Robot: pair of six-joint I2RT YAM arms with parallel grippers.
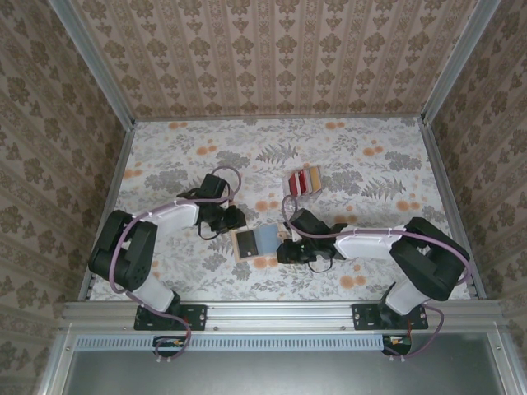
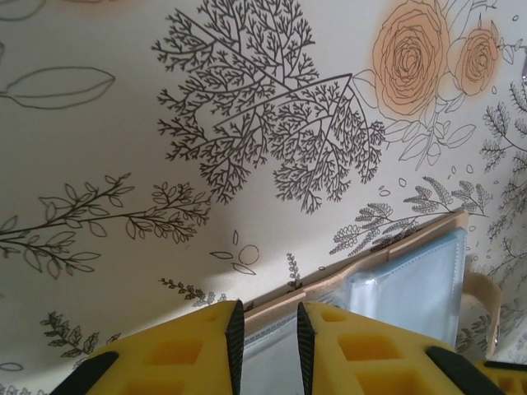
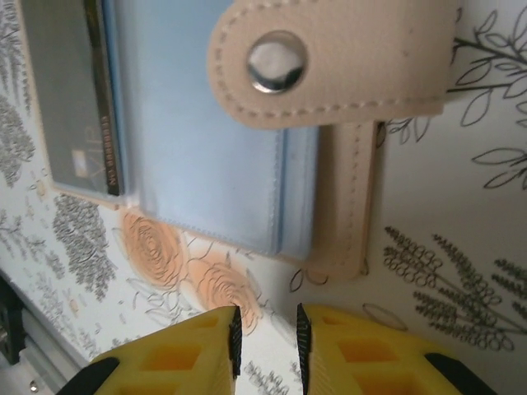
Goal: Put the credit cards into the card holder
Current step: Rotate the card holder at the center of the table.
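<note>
Top external view: the card holder [image 1: 255, 241] lies open and flat on the floral desk [image 1: 165, 164], near its front middle. A dark card [image 1: 244, 242] sits in its left half; the right half shows light blue. The credit cards [image 1: 303, 180], white, red, dark red and tan, lie fanned further back, well apart from the holder. The left gripper [image 1: 235, 219] is at the holder's rear left corner. The right gripper [image 1: 286, 249] is just beside its right edge.

Left wrist view: the left gripper [image 2: 268, 317] stands at a narrow gap. The card holder [image 2: 412, 284] shows its tan rim and clear sleeve, and the rim runs across that gap. Contact cannot be confirmed.

Right wrist view: the right gripper [image 3: 266, 321] is likewise narrow, with bare desk [image 3: 461, 206] between the fingers and nothing held. The card holder [image 3: 206, 140] lies just ahead, its strap [image 3: 354, 90] with a metal snap [image 3: 277, 62] folded over the blue lining. The dark card [image 3: 70, 99] fills the far pocket.
</note>
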